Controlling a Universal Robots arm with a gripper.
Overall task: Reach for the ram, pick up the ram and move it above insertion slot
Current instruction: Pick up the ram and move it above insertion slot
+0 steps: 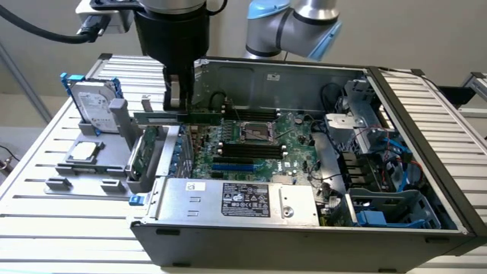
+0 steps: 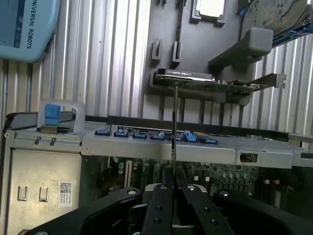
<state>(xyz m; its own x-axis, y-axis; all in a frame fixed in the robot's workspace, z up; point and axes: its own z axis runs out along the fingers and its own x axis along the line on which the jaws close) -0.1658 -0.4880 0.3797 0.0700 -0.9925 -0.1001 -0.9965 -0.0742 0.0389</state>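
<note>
The ram (image 1: 204,118) is a long thin green stick held level just above the left wall of the open computer case (image 1: 304,222). My gripper (image 1: 177,106) comes straight down on the stick's middle and is shut on it. In the wrist view the ram (image 2: 174,127) appears edge-on as a thin line running out from between the black fingers (image 2: 161,196). The black memory slots (image 1: 251,149) lie on the motherboard (image 1: 293,128), lower and toward the exterior view's right of the held stick.
A broader green expansion card (image 1: 145,151) stands in a grey fixture (image 1: 84,171) outside the case, with a hard drive (image 1: 95,105) and a processor chip (image 1: 84,151) beside it. The power supply (image 1: 243,200) and cables (image 1: 373,160) crowd the case interior.
</note>
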